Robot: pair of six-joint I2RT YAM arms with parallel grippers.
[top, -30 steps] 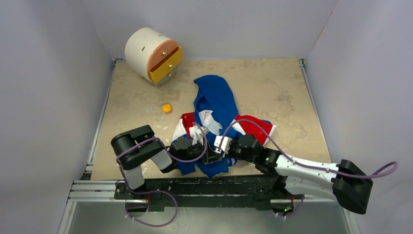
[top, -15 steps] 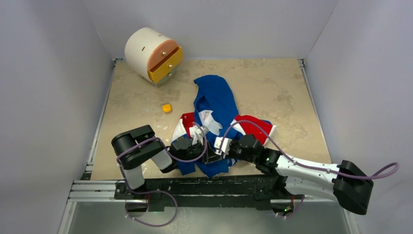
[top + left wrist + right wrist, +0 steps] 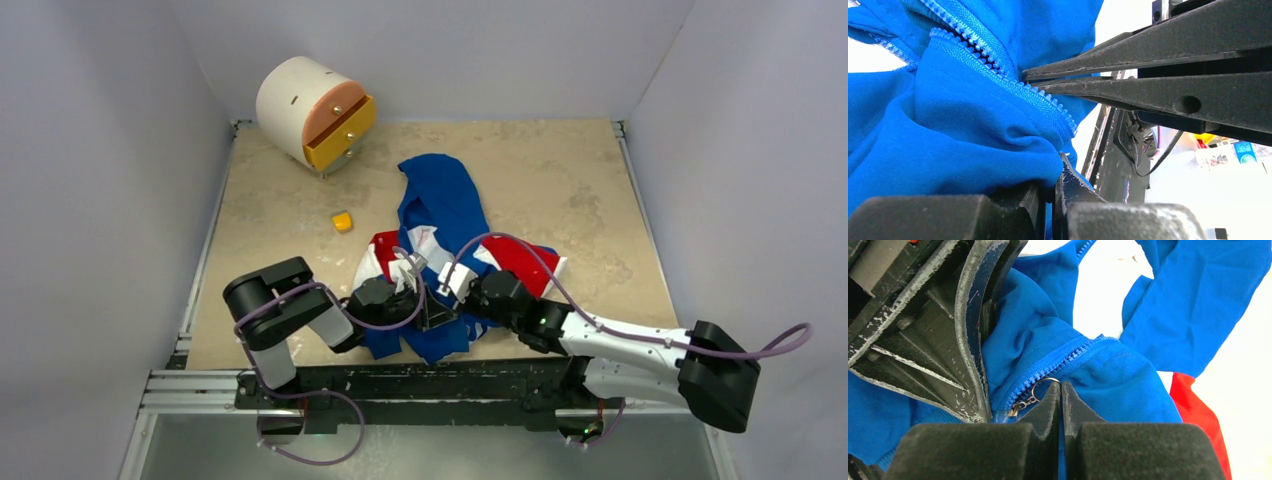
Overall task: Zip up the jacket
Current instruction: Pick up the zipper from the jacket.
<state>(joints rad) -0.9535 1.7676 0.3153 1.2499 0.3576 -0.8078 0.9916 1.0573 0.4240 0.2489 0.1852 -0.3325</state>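
Note:
The jacket (image 3: 445,200) lies crumpled on the table, royal blue with red and white panels. Both grippers meet at its near hem. My left gripper (image 3: 425,312) is shut on a fold of the blue fabric (image 3: 948,135), with cloth pinched between its jaws (image 3: 1054,187). My right gripper (image 3: 447,303) is shut with its tips (image 3: 1061,388) on the metal ring of the zipper pull (image 3: 1020,404), at the bottom of the blue zipper teeth (image 3: 1063,360). In the left wrist view the right gripper's fingers (image 3: 1148,65) reach in from the right and touch the zipper (image 3: 978,45).
A white round drawer unit (image 3: 310,110) with orange, yellow and green drawers lies on its side at the back left. A small yellow block (image 3: 342,221) sits on the tan tabletop left of the jacket. White walls stand on three sides, and a metal rail (image 3: 200,385) runs along the near edge.
The right gripper's jaws have closed on the zipper pull's ring. Its wrist has turned slightly. The left gripper keeps its hold.

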